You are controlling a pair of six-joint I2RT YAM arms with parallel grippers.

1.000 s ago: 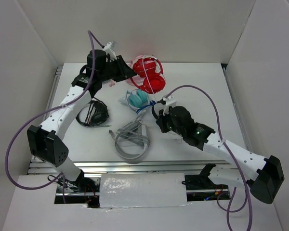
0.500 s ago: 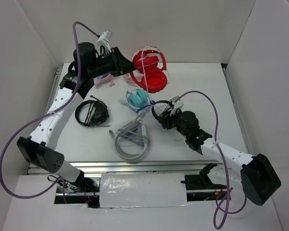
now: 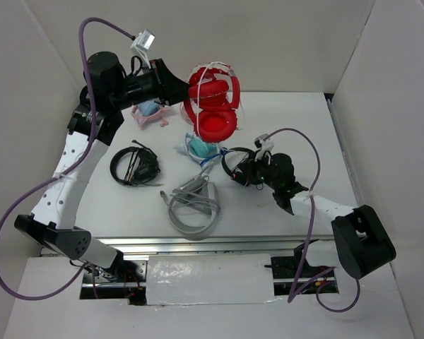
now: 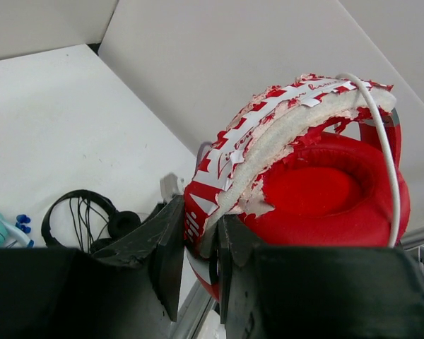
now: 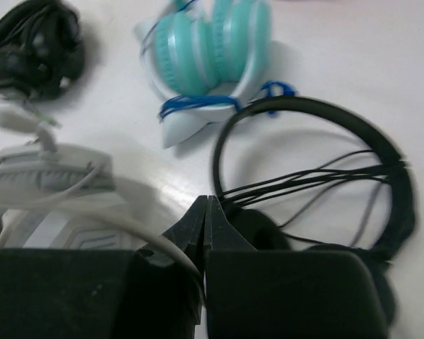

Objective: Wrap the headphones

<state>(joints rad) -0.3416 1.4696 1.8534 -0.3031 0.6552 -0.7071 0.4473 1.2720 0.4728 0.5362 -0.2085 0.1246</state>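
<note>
Progress: you are partway through, by my judgement; the white cable (image 4: 385, 141) is lying over the headphones (image 3: 213, 106), though I cannot tell how many turns are on.
Left gripper (image 4: 198, 236): you are pinching the red headband (image 4: 283, 123), jaws nearly closed, holding it raised above the table (image 3: 297, 120) rear.
Right gripper (image 5: 206, 212): you are hovering low over the black headphones (image 5: 392, 183), jaws pressed together, gripping the white cable.

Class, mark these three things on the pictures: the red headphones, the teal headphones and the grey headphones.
red headphones (image 3: 218, 126), top view, on the lower ear cup.
teal headphones (image 5: 212, 46), right wrist view, on an ear cushion.
grey headphones (image 3: 191, 227), top view, on the curved headband.
</note>
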